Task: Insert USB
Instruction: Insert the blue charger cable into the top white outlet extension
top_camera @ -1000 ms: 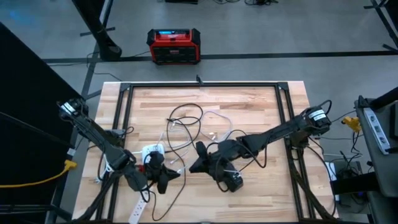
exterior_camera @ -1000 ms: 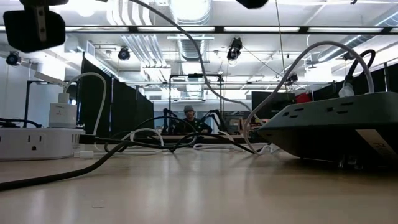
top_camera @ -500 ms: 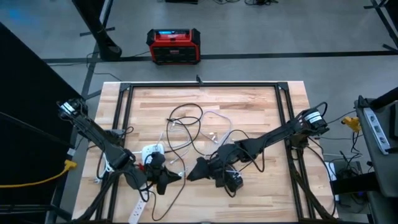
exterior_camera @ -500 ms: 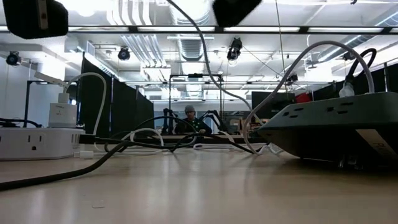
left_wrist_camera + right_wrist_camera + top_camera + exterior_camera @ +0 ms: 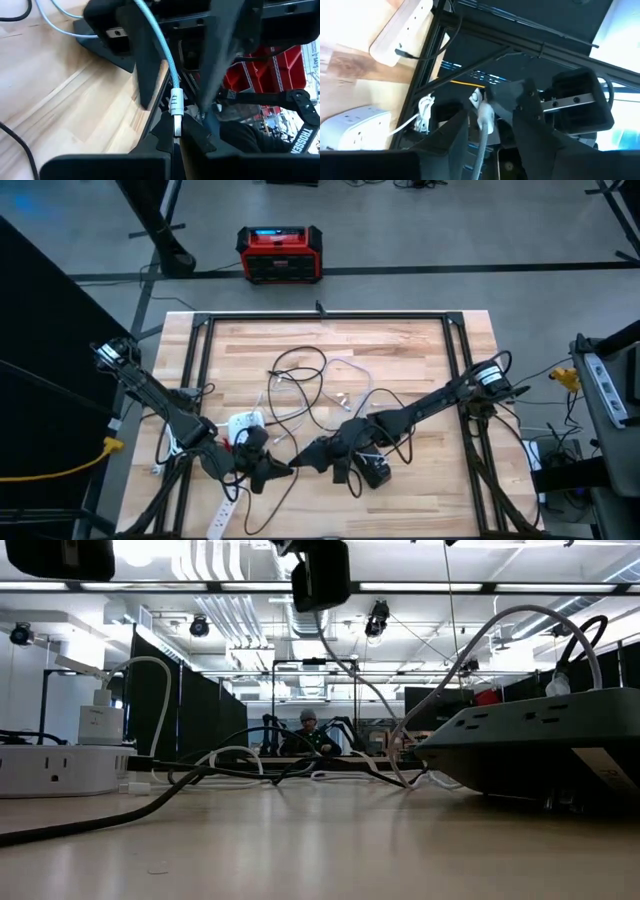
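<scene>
The USB plug (image 5: pixel 176 107), white with a metal tip, on a pale blue braided cable (image 5: pixel 159 47), is pinched at its tip between the closed fingers of the left gripper (image 5: pixel 176 136), held above the wooden table (image 5: pixel 400 350) near its front edge. The right gripper (image 5: pixel 487 117) meets it head-on there, its two dark fingers (image 5: pixel 530 120) spread on either side of the plug's white body, jaws open; whether they touch it cannot be told. In the high view the two grippers come together just in front of the white power strip (image 5: pixel 243 423), with a dark power strip (image 5: pixel 372 471) beside the right arm. Loose black and white cables (image 5: pixel 300 390) loop across the tabletop behind them.
</scene>
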Controlling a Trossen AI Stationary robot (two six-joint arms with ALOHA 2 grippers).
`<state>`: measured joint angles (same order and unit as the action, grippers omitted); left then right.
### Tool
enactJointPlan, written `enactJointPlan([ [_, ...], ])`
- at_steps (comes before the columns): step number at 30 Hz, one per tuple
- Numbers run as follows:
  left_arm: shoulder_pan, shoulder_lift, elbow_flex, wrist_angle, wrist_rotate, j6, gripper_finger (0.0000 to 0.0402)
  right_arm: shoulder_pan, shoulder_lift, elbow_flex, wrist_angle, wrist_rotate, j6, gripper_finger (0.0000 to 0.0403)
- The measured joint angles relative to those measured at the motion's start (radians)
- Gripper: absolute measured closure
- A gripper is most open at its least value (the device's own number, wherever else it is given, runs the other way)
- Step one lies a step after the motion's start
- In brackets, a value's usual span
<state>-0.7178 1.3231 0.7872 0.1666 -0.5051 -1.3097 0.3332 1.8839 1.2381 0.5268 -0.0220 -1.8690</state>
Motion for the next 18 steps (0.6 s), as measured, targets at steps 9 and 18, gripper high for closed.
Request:
enactJointPlan([
  [9, 0.000, 0.000, 0.000, -0.003, 0.001, 0.000, 0.0400, 0.002, 0.000, 0.000, 0.003, -0.001, -0.002, 0.0308],
  [18, 0.000, 0.000, 0.000, -0.004, 0.002, -0.001, 0.0400, 0.003, 0.000, -0.001, 0.002, -0.001, -0.002, 0.0366],
])
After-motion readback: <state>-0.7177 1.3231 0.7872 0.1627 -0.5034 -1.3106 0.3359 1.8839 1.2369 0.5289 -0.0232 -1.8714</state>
